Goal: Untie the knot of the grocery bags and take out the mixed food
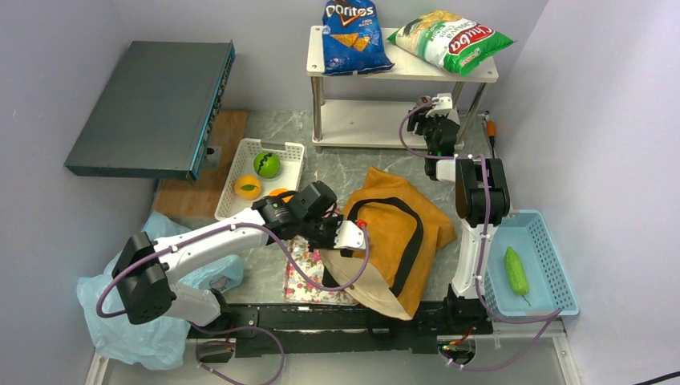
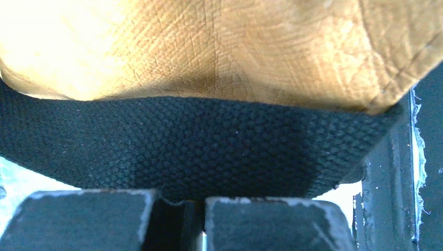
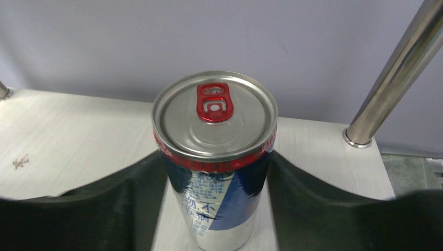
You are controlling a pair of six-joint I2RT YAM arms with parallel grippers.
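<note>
Top external, left arm: stretched low from its base at the near left, forearm slanting right, wrist over the near-left side of the orange-tan tote (image 1: 381, 192).
Left gripper (image 1: 353, 237): clamped tight on the tote's black strap (image 2: 198, 141). In the left wrist view, fingers (image 2: 78, 219) nearly meeting under the webbing, tan fabric just above.
Right arm: upright from its base at the near right, elbow high, forearm pitched forward and down, wrist reaching in over the lower shelf (image 1: 361, 120) of the white rack (image 1: 417, 68).
Right gripper (image 3: 215, 157): half spread, one finger on each side of the slim silver can (image 3: 214, 112), close against it. Gripping or merely flanking, cannot tell.
Can: upright on the lower shelf, red pull-tab on top, near a chrome leg (image 3: 392, 78).
Tote: slumped on the table between the two arms, strap looped across its top.
Top shelf: green-white chip bag (image 1: 457, 40) beside a blue Doritos bag (image 1: 353, 36).
White basket (image 1: 273, 144): far left of the tote, holding a green fruit (image 1: 266, 164) and an orange-yellow fruit (image 1: 248, 187).
Blue basket (image 1: 545, 249): just right of the right arm's base, long green vegetable (image 1: 516, 270) inside.
Light-blue plastic bag (image 1: 152, 333): crumpled at the near left, beside the left arm's base.
</note>
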